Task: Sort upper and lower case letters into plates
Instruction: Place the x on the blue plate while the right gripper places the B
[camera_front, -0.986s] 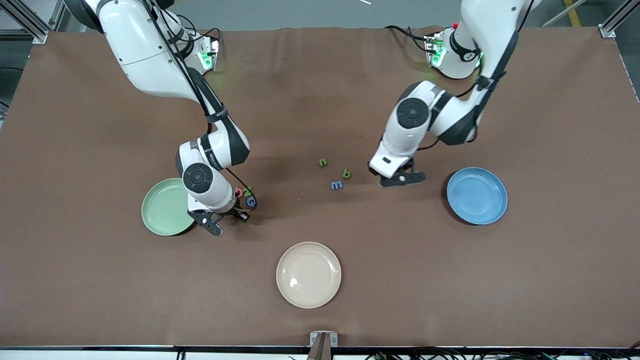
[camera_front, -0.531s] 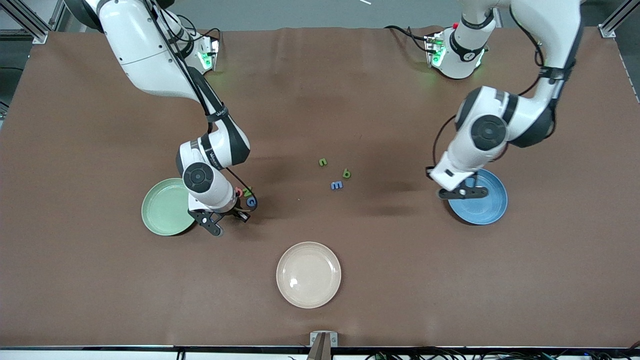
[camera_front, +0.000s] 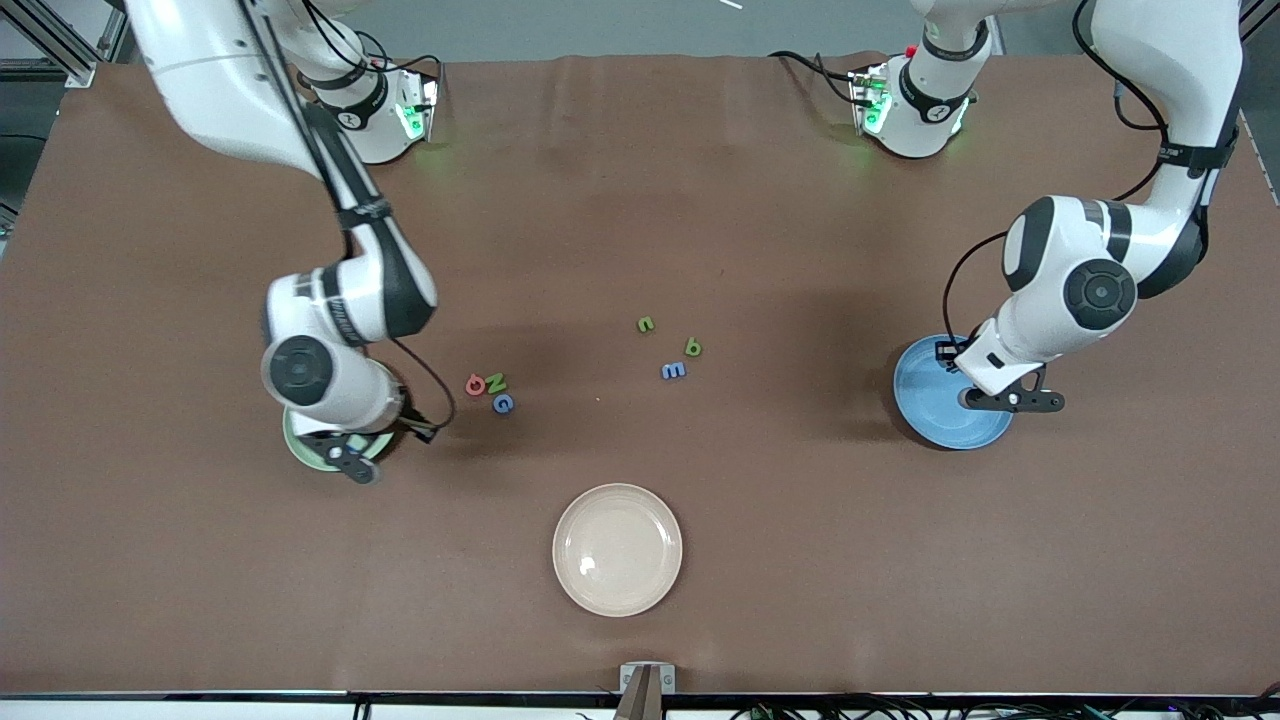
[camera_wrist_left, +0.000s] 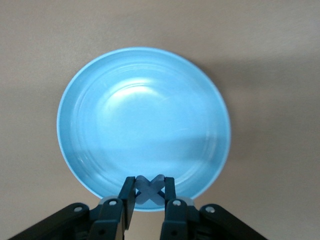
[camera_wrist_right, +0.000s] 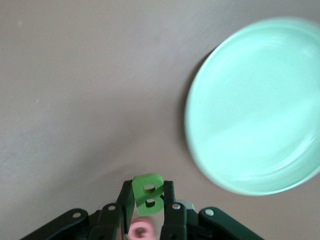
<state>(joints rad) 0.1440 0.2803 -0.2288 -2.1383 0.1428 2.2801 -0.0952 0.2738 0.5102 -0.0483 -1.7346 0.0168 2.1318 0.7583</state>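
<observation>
Brown table (camera_front: 640, 200). Your left gripper (camera_wrist_left: 148, 200) hangs over the blue plate (camera_front: 935, 420), clamped on a pale blue x (camera_wrist_left: 149, 190). Your right gripper (camera_wrist_right: 147, 202), beside the green plate (camera_front: 300, 448) at the right arm's end, grips a green B (camera_wrist_right: 148, 193). Loose letters (camera_front: 489, 390) lie between the plates. Beige plate (camera_front: 617, 549) sits nearest the camera.

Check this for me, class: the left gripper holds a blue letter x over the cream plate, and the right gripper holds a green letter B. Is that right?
One slip: the left gripper holds the blue letter x over the blue plate, not the cream one, as the left wrist view shows. The right gripper does hold a green letter B.
</observation>
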